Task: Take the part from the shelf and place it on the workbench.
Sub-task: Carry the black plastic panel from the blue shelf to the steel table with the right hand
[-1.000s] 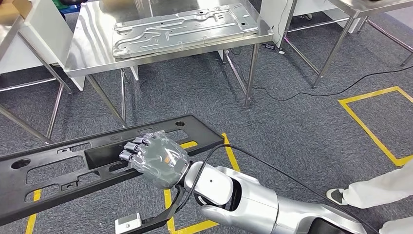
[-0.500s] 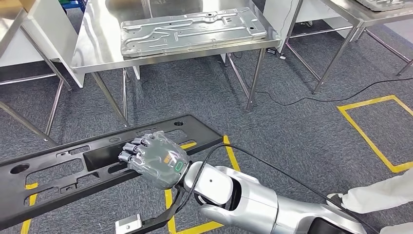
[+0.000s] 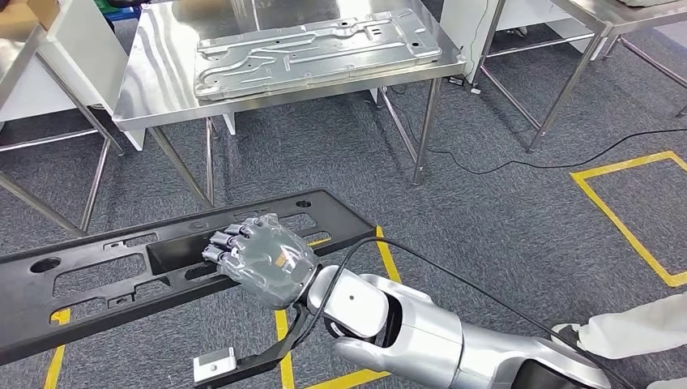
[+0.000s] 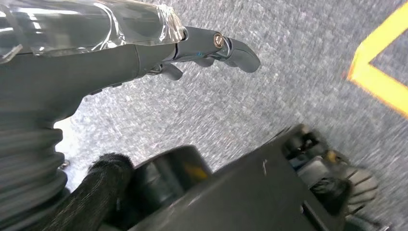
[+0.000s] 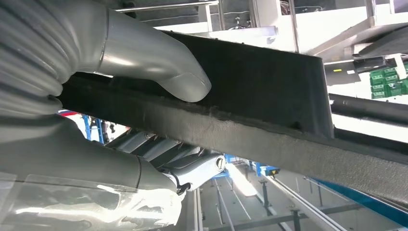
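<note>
Right hand [image 3: 263, 261] is grasping the long black part [image 3: 121, 271] mid-length, probably for balance while carrying toward the far worktop [image 3: 154, 85]; left hand [image 4: 144, 45] hangs with fingers released.

Bright, even indoor light glares off the steel workbench [image 3: 162, 57]; left wrist view is motion-blurred.

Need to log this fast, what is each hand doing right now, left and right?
Left hand: holds nothing, fingers stretched out over the floor, open.
Right hand: grips the long black part, thumb pressed against its edge.
</note>
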